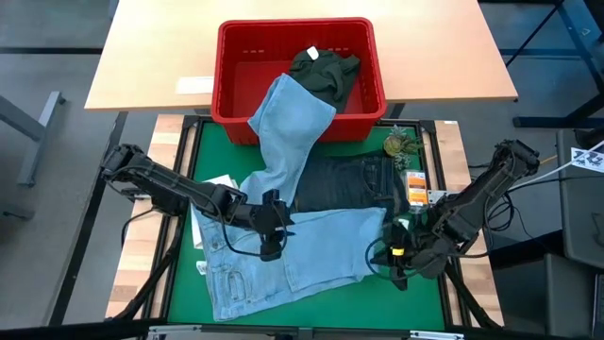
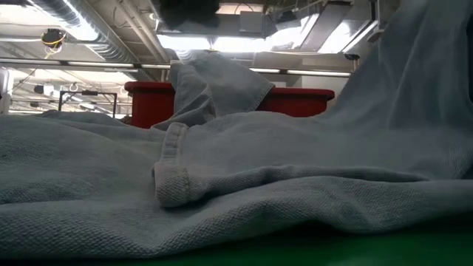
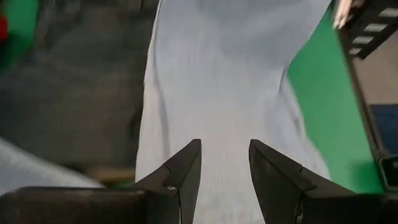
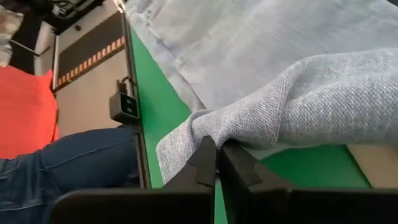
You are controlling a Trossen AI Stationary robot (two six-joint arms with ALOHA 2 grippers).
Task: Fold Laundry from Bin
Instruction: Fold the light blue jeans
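Light jeans (image 1: 293,250) lie spread on the green worktop (image 1: 373,302), one leg trailing up over the rim of the red bin (image 1: 373,57), where a dark olive piece (image 1: 323,71) remains; dark jeans (image 1: 344,184) lie flat beneath them, nearer the bin. The right claw (image 4: 217,163), at the worktop's right near edge, is pinched tight on the hem of the other light leg, the cloth bunched just above its tips. The left claw (image 3: 225,171) hovers over the middle of the light jeans, its fingers (image 3: 186,168) moderately apart and holding nothing. Likely step: drawing the garment clear of the bin to lay it flat for folding. Risks: the right claw grips only a thin fold of hem, so a hard pull could slip it free; the leg draped over the rim may snag or drag the bin; the dark jeans underneath may shift with the pull and wrinkle; the free left claw may press both layers together.
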